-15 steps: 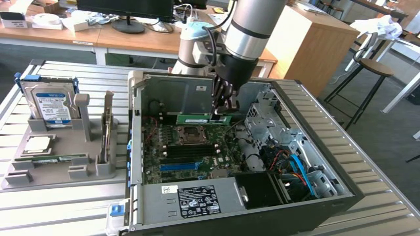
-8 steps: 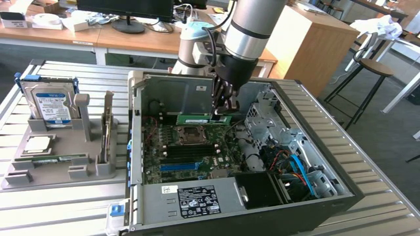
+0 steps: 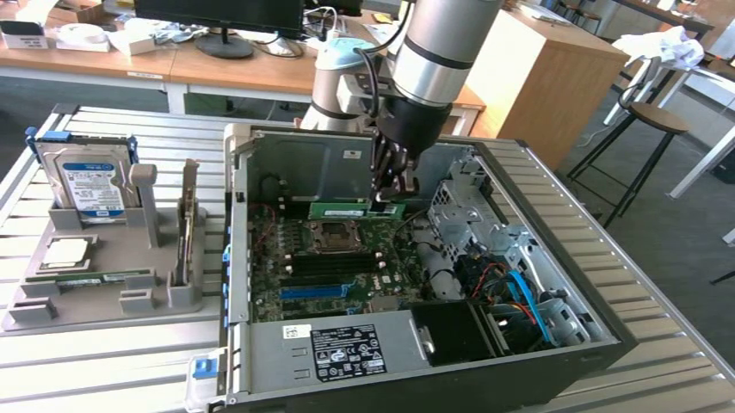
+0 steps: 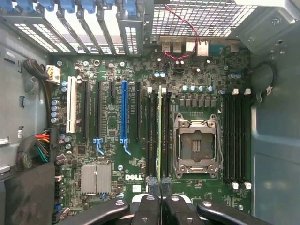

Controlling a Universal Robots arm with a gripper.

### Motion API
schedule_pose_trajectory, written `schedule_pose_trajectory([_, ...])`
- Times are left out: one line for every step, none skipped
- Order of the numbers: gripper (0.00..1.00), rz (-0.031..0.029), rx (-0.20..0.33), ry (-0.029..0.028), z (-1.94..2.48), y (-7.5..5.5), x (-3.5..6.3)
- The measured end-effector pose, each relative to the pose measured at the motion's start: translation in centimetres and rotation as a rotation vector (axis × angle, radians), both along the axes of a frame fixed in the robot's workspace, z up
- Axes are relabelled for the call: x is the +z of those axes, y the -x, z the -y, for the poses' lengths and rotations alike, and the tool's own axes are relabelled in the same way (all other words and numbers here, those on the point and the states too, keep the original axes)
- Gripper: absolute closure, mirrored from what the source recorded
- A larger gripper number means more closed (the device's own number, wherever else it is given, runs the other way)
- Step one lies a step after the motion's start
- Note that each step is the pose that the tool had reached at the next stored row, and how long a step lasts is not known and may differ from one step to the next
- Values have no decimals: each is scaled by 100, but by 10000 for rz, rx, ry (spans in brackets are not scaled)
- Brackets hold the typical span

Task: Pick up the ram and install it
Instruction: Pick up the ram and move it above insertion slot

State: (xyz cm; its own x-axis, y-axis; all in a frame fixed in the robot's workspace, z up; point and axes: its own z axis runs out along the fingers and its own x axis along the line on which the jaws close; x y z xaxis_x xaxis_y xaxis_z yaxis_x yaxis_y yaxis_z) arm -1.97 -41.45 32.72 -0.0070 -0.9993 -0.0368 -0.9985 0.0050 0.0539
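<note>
My gripper (image 3: pixel 388 202) hangs inside the open computer case (image 3: pixel 239 258), shut on the ram (image 3: pixel 344 209), a long green stick with a pale label. The stick is held level above the motherboard (image 3: pixel 333 275), on the near side of the processor socket (image 3: pixel 334 234). In the wrist view the ram (image 4: pixel 160 131) appears edge-on as a thin green line running out from my gripper (image 4: pixel 160 187). It lies along the black memory slots (image 4: pixel 152 136) beside the socket (image 4: pixel 197 145). I cannot tell whether its edge touches a slot.
A grey fixture (image 3: pixel 103 292) stands at the exterior view's left, holding a blue-labelled hard drive (image 3: pixel 92 185), a square silver chip (image 3: pixel 65 252) and an upright card (image 3: pixel 188 228). Drive cages and cables (image 3: pixel 505 284) fill the case's right side. More memory slots (image 4: pixel 236 136) lie past the socket.
</note>
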Motion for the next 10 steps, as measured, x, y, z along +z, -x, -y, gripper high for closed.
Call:
schedule_pose_trajectory([89, 0, 0, 1, 0, 0, 0])
schedule_pose_trajectory([89, 0, 1, 1, 0, -1, 0])
schedule_pose_trajectory([89, 0, 1, 1, 0, 0, 0])
schedule_pose_trajectory([89, -1, 1, 2, 1, 0, 0])
schedule_pose_trajectory([89, -1, 1, 2, 1, 0, -3])
schedule_pose_trajectory([89, 0, 1, -1, 1, 0, -10])
schedule_pose_trajectory([89, 0, 1, -1, 1, 0, -18])
schedule_pose_trajectory([89, 0, 1, -1, 1, 0, -27])
schedule_pose_trajectory([89, 0, 2, -1, 1, 0, -37])
schedule_pose_trajectory([89, -1, 3, -1, 1, 0, -47])
